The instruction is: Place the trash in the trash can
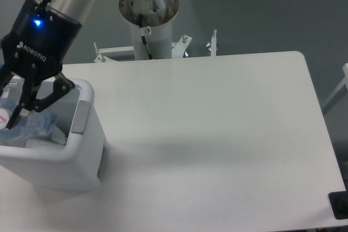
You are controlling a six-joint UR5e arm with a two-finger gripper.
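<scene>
surface: white table (217, 134); on it: trash can (70, 158), left edge

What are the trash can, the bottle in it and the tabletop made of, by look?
Trash can: white moulded plastic, likely; smooth rounded rim, soft sheen, grey panel on one side.
Bottle: thin clear plastic, bluish; crumpled and see-through, under the hand.
Tabletop: white, matte, smooth, rounded corners; laminate or painted board, can't tell which.

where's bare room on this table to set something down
Nearly all of the table is bare, from the trash can rightward to its far and near edges. The left end is crowded: the gripper and bottle hang over the can.
</scene>
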